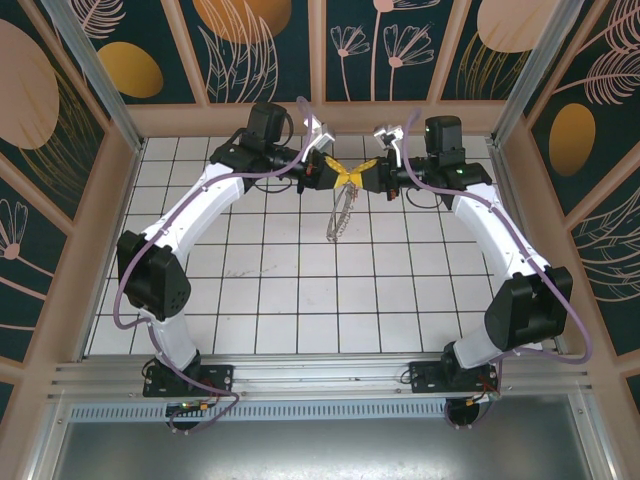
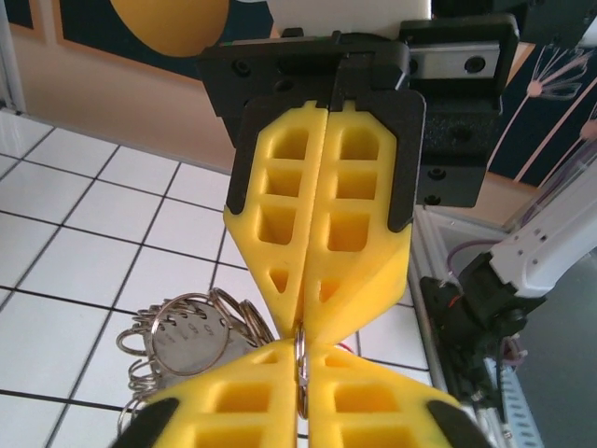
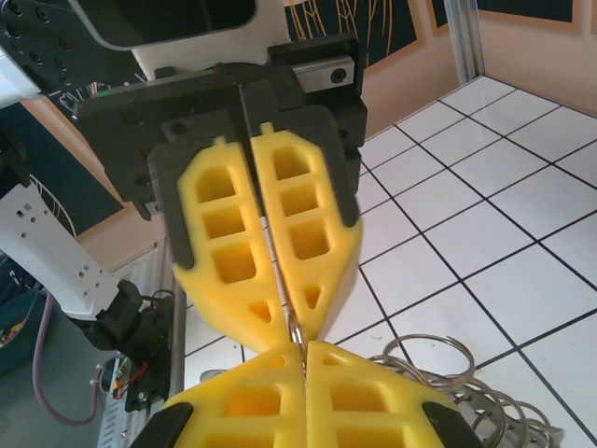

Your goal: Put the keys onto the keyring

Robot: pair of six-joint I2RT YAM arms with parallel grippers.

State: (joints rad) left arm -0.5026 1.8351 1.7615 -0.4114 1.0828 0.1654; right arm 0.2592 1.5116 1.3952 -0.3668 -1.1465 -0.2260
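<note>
I see the left gripper [image 1: 337, 172] and right gripper [image 1: 366, 175] meeting tip to tip above the tiled table [image 1: 420, 290], both clenched on the keyring [image 1: 340, 215], which dangles below them. Its long flat metal strip is lined with small rings.

Left hand [image 1: 338, 172], right hand [image 1: 364, 174], both closed, tips meeting, arms arched inward

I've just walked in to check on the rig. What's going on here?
The two arms meet tip to tip over the far middle of the tiled table. The left tool and the right tool are each shut on the same thin metal part of the keyring. Its bunch of small silvery rings trails below them, toward the tiles.
</note>
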